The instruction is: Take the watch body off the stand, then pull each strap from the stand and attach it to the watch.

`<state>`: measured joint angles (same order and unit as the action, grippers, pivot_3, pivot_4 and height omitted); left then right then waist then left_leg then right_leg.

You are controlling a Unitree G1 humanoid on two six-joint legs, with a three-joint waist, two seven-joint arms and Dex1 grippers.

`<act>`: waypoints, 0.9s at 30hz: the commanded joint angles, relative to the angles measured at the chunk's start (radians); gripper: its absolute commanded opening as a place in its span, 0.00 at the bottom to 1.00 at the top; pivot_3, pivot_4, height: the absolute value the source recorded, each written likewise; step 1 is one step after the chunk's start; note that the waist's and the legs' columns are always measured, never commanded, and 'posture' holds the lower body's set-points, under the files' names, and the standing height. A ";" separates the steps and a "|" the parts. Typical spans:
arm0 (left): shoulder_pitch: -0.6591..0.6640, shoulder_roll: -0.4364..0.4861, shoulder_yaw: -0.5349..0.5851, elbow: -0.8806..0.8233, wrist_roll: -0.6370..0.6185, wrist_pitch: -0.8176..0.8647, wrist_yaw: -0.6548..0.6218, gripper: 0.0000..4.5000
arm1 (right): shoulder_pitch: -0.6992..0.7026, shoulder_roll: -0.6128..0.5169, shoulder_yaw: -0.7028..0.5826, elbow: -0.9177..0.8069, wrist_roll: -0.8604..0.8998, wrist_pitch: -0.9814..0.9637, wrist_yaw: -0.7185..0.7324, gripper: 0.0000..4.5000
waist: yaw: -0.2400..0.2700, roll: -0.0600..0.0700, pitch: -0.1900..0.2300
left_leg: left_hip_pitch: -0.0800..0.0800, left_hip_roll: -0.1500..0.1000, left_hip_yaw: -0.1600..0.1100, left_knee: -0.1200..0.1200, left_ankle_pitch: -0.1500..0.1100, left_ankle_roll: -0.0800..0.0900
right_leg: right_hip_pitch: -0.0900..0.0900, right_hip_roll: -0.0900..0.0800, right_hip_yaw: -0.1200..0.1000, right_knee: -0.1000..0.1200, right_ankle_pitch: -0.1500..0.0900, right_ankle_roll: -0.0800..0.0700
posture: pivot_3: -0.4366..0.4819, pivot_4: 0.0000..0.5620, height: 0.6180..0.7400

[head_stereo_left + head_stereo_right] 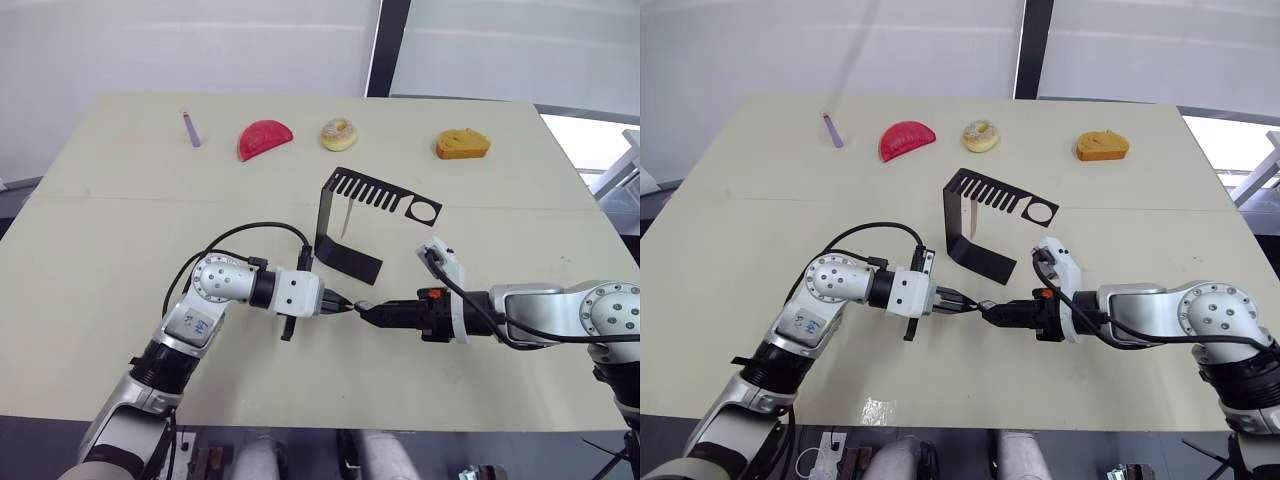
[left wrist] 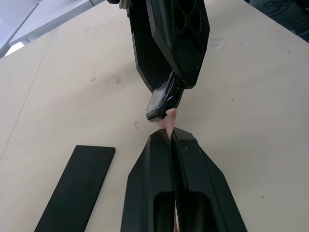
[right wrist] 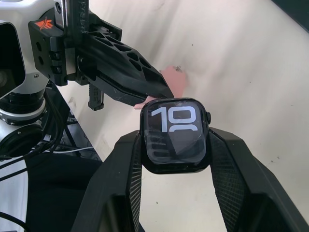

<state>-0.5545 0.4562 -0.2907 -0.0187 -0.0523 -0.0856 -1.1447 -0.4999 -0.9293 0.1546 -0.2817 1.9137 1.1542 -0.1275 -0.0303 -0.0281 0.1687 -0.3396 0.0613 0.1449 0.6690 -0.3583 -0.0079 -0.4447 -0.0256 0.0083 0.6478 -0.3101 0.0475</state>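
I am clamping the watch body (image 3: 175, 134) between the fingers of my right claw (image 1: 366, 310), screen facing my wrist. My left claw (image 1: 340, 304) is pinching a pink strap (image 2: 169, 120) narrowly, its end touching the watch body's edge. The stand (image 1: 352, 225) is sitting on the worktop (image 1: 120, 230) just beyond both claws.

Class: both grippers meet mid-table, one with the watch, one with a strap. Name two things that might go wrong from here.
1. The left gripper pinches the strap with just a short tip showing; it may bend or miss the slot on the watch body.
2. The right gripper holds the watch body by its edges alone; a push from the strap might twist it loose.
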 commanded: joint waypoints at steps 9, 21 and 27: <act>-0.030 -0.033 -0.012 -0.021 -0.011 -0.015 0.032 0.00 | -0.025 0.017 0.024 -0.073 0.058 -0.002 0.019 0.33 | 0.000 0.000 0.000 | 0.000 0.000 0.000 0.000 0.000 0.000 | 0.000 0.000 0.000 0.000 0.000 0.000 | 0.48 0.27 0.98; -0.035 -0.035 -0.012 -0.016 -0.010 -0.018 0.033 0.00 | -0.025 0.022 0.027 -0.079 0.058 -0.006 0.018 0.33 | 0.000 0.000 0.000 | 0.000 0.000 0.000 0.000 0.000 0.000 | 0.000 0.000 0.000 0.000 0.000 0.000 | 0.48 0.27 0.98; -0.036 -0.037 -0.013 -0.014 -0.011 -0.019 0.032 0.00 | -0.026 0.024 0.031 -0.080 0.058 -0.010 0.016 0.33 | 0.000 0.000 0.000 | 0.000 0.000 0.000 0.000 0.000 0.000 | 0.000 0.000 0.000 0.000 0.000 0.000 | 0.48 0.27 0.98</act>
<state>-0.5586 0.4478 -0.2931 0.0048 -0.0509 -0.0856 -1.1367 -0.5055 -0.9278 0.1632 -0.2906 1.9140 1.1471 -0.1275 -0.0302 -0.0281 0.1687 -0.3396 0.0614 0.1449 0.6691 -0.3583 -0.0078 -0.4447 -0.0256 0.0083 0.6478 -0.3101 0.0475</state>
